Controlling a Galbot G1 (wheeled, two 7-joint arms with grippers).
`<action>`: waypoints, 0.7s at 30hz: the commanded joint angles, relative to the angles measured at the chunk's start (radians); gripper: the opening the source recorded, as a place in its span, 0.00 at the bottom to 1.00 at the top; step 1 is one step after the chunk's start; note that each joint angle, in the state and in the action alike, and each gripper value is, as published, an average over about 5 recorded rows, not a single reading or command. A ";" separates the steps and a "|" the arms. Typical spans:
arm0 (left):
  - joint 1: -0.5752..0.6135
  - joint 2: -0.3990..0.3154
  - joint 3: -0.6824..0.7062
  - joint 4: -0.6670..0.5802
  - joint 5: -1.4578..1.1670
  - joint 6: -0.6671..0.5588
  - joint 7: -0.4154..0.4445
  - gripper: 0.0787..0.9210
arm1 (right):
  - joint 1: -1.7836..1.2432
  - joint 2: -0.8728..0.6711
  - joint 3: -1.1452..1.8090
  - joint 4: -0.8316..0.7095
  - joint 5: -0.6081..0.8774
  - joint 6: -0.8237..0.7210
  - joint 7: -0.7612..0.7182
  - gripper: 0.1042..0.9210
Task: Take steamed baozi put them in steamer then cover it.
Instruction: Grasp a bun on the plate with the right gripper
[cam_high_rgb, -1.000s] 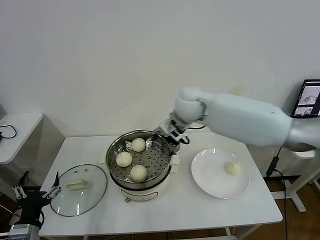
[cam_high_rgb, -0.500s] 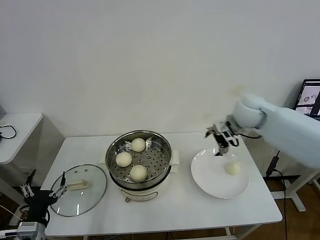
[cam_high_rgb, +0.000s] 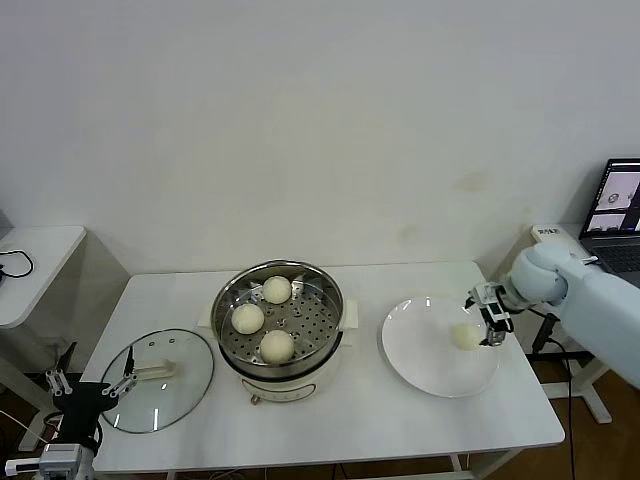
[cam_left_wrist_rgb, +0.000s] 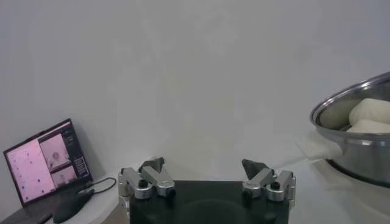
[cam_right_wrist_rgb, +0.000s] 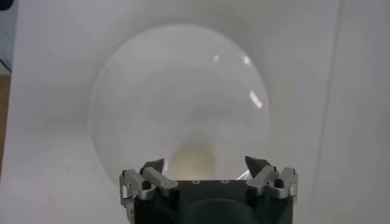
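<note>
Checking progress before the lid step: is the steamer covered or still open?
Open. The steamer shows three baozi inside, and the glass cover lies flat on the table beside it.

Steamer (cam_left_wrist_rgb: 359, 140) cut by frame edge in left wrist view, only part of rim visible. Last baozi (cam_right_wrist_rgb: 192, 163) partly hidden behind right gripper (cam_right_wrist_rgb: 206, 165) body. Laptop (cam_high_rgb: 623, 200) cropped at edge, screen unreadable.

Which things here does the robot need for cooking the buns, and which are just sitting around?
Needed:
- three baozi in the steamer, e.g.
- last baozi on the white plate
- glass cover lying on the table
- right gripper, open beside that baozi

Just around:
- laptop
- side table
- left gripper, open, parked low
</note>
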 joint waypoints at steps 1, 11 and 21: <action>0.003 -0.002 0.002 -0.001 0.002 0.001 0.001 0.88 | -0.134 0.081 0.133 -0.139 -0.113 0.012 0.002 0.88; 0.009 -0.005 -0.008 -0.002 0.000 0.000 0.003 0.88 | -0.121 0.185 0.126 -0.234 -0.165 0.017 0.010 0.88; 0.000 -0.009 -0.002 0.006 0.000 0.002 0.005 0.88 | -0.112 0.239 0.130 -0.316 -0.207 0.039 0.017 0.88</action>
